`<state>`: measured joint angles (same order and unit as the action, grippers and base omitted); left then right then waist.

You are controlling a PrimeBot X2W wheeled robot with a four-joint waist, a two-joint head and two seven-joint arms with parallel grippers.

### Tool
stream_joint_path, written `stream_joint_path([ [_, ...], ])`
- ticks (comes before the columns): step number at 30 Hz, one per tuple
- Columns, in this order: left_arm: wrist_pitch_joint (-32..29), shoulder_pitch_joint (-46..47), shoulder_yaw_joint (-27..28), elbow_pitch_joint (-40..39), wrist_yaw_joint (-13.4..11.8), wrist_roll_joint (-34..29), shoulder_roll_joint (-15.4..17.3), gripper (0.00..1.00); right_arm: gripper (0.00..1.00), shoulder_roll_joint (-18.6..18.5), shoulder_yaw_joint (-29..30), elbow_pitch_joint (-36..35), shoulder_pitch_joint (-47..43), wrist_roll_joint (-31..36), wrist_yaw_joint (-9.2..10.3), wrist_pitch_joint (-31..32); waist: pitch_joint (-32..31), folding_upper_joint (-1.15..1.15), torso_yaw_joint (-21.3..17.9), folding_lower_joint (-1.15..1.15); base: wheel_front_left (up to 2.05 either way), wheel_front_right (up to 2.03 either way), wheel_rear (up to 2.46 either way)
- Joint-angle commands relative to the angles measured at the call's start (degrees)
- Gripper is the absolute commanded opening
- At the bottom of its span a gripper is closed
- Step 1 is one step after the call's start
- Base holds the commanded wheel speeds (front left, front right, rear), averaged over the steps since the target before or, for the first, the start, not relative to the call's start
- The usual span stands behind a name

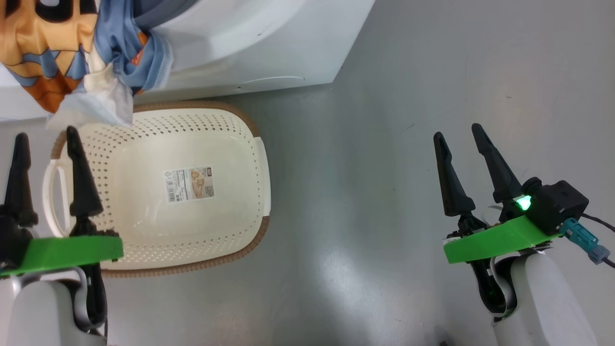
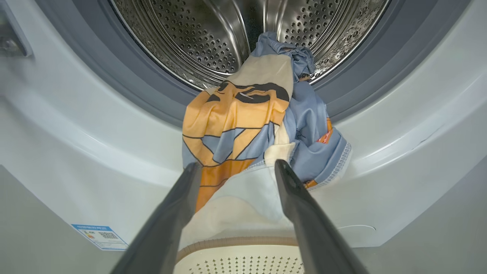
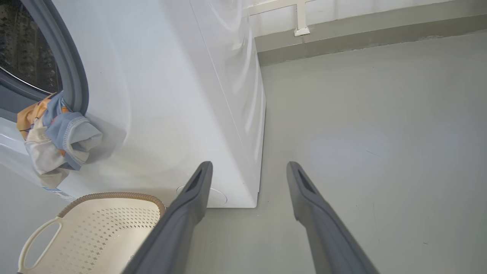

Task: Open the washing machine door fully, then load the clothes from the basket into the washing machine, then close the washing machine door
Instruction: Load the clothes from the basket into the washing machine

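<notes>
The clothes (image 2: 243, 125) are hanging half in and half out of the washing machine (image 2: 76, 152), at the centre of the left wrist view. Their upper end is lying inside the steel drum (image 2: 182, 38), while the orange, blue and cream bulk is spilling over the grey gasket (image 2: 144, 87). From there it is dangling down the white front toward the basket (image 1: 230, 144), which is sitting bare at the left centre of the head view. The fabric is looking light, limp and bunched, so it will likely be sagging and trailing rather than keeping any shape. A pinch on the thick gathered fold near the gasket lip, where blue hem and cream cloth are meeting, would probably be carrying more of it than a grab at the loose lower flap. The left gripper (image 2: 236, 165) is standing wide open and empty, its fingers framing the hanging cream cloth from below; whether they are touching it I cannot tell. The right gripper (image 1: 457, 130) is likewise gaping open with nothing in it, over the floor (image 1: 375, 269) at the right of the head view. Standing in the way are the raised gasket lip, where cloth may be snagging, and the basket rim right beneath the dangling end.
</notes>
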<state>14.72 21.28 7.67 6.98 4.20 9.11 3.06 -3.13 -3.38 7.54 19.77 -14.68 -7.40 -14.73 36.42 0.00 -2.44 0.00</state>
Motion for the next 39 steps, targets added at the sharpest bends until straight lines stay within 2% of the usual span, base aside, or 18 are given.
stream_joint_path([
  [1, 0.28, -2.43, 2.31, -1.93, -0.18, -0.61, 1.07, 1.0, 1.0, 0.25, -1.45, -0.96, -1.68, 0.22, -0.09, -0.27, -0.07, 0.0, 0.1, 0.0, 0.0, 0.0, 0.0],
  [26, 0.28, -12.96, 2.09, -0.71, -0.9, -0.68, -0.09, 1.0, 1.0, 0.25, -2.12, -0.37, -1.61, -0.01, -0.09, -0.27, -0.74, 0.0, -0.16, 0.0, 0.0, 0.0, 0.0],
  [39, 0.28, -14.47, 1.9, -1.57, -1.52, 0.27, -0.15, 1.0, 1.0, 0.25, -2.13, -0.27, -1.87, -0.09, -0.09, -0.27, -1.29, 0.0, -0.56, 0.0, 0.0, 0.0, 0.0],
])
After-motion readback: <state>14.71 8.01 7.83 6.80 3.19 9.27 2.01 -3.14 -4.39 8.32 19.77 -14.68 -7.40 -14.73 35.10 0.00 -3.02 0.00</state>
